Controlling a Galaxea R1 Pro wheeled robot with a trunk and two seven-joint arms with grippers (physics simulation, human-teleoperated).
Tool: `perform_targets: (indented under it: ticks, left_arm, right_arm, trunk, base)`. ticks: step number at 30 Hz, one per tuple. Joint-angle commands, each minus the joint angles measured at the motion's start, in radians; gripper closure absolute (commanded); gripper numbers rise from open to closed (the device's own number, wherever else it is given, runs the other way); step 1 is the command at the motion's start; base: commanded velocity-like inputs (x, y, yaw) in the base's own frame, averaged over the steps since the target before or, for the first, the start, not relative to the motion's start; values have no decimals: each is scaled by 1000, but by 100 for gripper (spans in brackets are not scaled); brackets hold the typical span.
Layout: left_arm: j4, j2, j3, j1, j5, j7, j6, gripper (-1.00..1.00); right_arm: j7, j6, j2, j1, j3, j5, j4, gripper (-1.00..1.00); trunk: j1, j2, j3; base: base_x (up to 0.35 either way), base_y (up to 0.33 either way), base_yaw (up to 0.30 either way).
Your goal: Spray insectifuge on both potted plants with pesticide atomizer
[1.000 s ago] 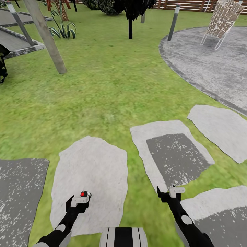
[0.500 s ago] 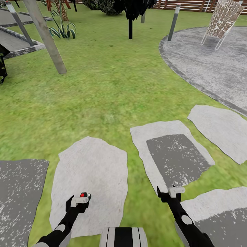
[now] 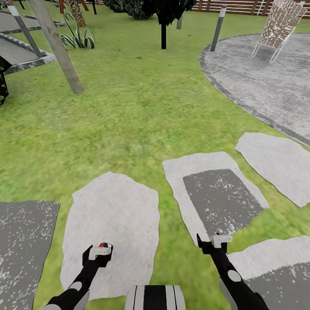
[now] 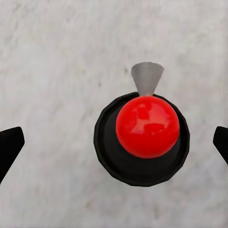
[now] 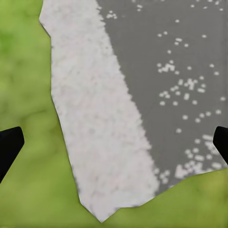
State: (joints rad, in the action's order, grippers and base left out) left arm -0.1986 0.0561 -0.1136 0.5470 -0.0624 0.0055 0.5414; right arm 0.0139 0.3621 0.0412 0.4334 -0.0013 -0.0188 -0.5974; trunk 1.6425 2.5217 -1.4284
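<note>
The pesticide atomizer (image 4: 142, 137) stands upright on a pale stepping stone (image 3: 112, 224), seen from straight above in the left wrist view. A round black sprayer head, a glossy red cap and a small grey trigger tip show, and its body is hidden beneath them. In the head view only the atomizer's red top (image 3: 103, 245) peeks out behind my left gripper (image 3: 98, 251). The left gripper (image 4: 114, 145) hangs open directly over the bottle, its fingertips (image 4: 10, 145) wide on either side and not touching it. My right gripper (image 3: 214, 241) is open and empty over a stone's edge. The two potted plants are out of view.
Several flat stepping stones (image 3: 219, 193) lie in the lawn. The round grey patio (image 3: 267, 82) with a woven chair (image 3: 280, 23) is at the far right. A slanted post (image 3: 58, 47), a stripe-leaved plant (image 3: 79, 38), a dark tree trunk (image 3: 163, 36) and a lamp post (image 3: 218, 28) stand ahead.
The whole picture has slid slightly down and left, so the camera has moved. The atomizer's red top now sits a little further behind the left gripper. Both arms keep their pose.
</note>
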Motion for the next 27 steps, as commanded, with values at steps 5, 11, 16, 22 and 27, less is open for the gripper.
perform_targets:
  ticks: [5,11,16,22,27]
  left_arm:
    - [1,0,-7,0,-7,1,3,-100]
    - [1,0,-7,1,-7,1,3,-100]
    - [3,-1,-8,1,-6,1,3,-100]
    - [3,-1,-8,0,-5,1,3,-100]
    - [2,-1,-8,1,-5,1,3,-100]
  right_arm:
    - [1,3,0,0,0,-1,1,-100]
    - [1,3,0,0,0,-1,1,-100]
    - [1,3,0,0,0,-2,1,-100]
    - [1,3,0,0,0,-2,2,-100]
    - [1,3,1,0,0,-2,2,-100]
  trunk:
    - [0,0,-1]
    - [0,0,-1]
    - [0,0,-1]
    - [0,0,-1]
    - [0,0,-1]
  base:
    - [1,-1,0]
    - [0,0,0]
    - [0,0,0]
    - [0,0,0]
    - [0,0,0]
